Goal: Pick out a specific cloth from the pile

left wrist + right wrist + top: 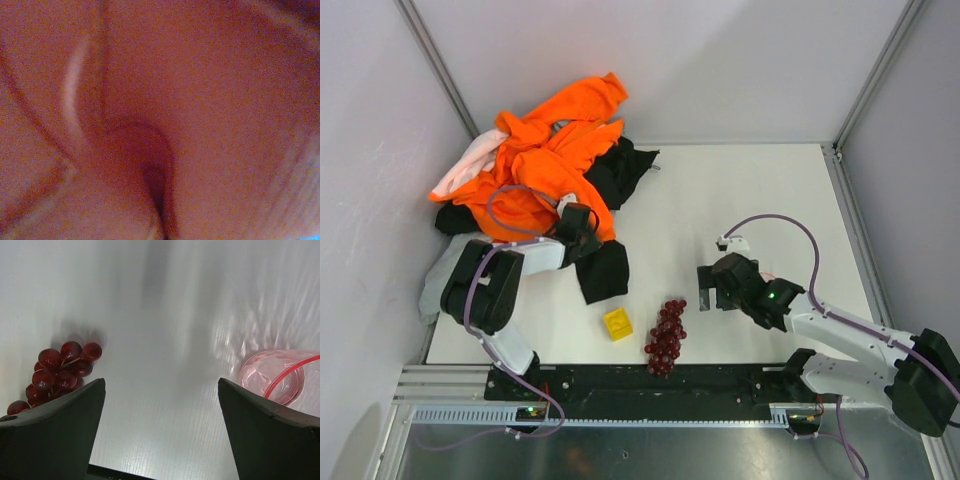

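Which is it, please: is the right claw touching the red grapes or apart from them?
Apart. The top external view shows bare white table between the right claw and the grapes.

Bright orange and black pile (552, 165), yellow block (617, 324), dark red grapes (666, 338), white table (740, 190).

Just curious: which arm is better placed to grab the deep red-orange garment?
Left: its gripper is in the orange garment heap, camera full of red-orange fabric; right gripper hangs open over table.
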